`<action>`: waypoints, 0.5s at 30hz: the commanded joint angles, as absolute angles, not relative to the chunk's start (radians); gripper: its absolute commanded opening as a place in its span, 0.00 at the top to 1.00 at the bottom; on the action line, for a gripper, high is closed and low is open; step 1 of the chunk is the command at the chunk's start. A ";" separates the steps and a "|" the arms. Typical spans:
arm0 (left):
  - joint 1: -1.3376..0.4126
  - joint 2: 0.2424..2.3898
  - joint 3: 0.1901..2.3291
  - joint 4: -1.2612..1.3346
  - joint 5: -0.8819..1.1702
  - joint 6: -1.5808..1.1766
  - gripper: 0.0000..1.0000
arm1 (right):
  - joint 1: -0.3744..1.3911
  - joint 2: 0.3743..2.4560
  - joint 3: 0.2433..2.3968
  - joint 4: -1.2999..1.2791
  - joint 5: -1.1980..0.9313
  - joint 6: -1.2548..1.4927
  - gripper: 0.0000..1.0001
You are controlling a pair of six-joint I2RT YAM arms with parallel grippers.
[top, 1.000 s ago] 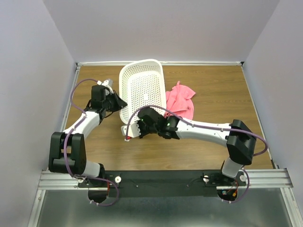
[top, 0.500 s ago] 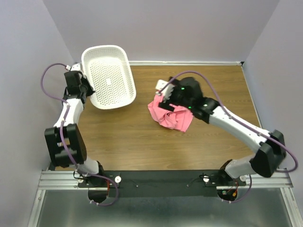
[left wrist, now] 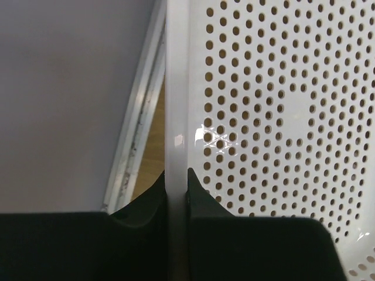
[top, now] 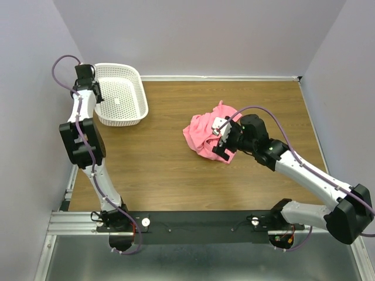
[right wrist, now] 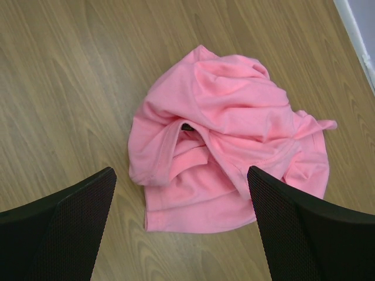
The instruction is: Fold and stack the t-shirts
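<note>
The pink t-shirt (top: 205, 133) lies crumpled in a heap on the wooden table, right of centre; the right wrist view shows it from above (right wrist: 228, 140). My right gripper (top: 223, 138) hovers over its near right side, jaws wide open with nothing between them (right wrist: 181, 199). At the far left corner, my left gripper (top: 92, 95) is shut on the rim of the white perforated basket (top: 120, 99). In the left wrist view both black fingers pinch that white rim (left wrist: 177, 146).
The basket stands upright in the table's back left corner, against the left wall (top: 35, 88). The right arm's forearm (top: 304, 172) stretches across the right half of the table. Bare wood (top: 164, 170) lies between the shirt and the arm bases.
The left arm carried the basket from the table's middle to the back left corner and set it upright. The right gripper opened and shifted over to the shirt.
</note>
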State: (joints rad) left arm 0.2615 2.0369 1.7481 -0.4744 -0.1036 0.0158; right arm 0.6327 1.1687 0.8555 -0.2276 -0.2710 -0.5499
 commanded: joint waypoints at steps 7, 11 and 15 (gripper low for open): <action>0.299 2.034 2.017 -0.617 -0.171 0.005 0.39 | 0.615 1.169 0.868 -0.219 -0.281 -0.502 0.00; 0.298 1.899 1.939 -0.537 -0.134 -0.063 0.38 | 0.588 1.203 0.877 -0.221 -0.275 -0.477 0.00; 0.296 1.565 1.541 -0.239 0.056 -0.144 0.34 | 0.494 1.276 0.906 -0.225 -0.276 -0.370 0.00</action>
State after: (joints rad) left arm 0.2989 1.8248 1.7905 -0.4644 -0.1162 -0.0582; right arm 0.5613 1.2179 0.8619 -0.2268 -0.2787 -0.4797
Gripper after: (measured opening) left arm 0.634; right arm 0.997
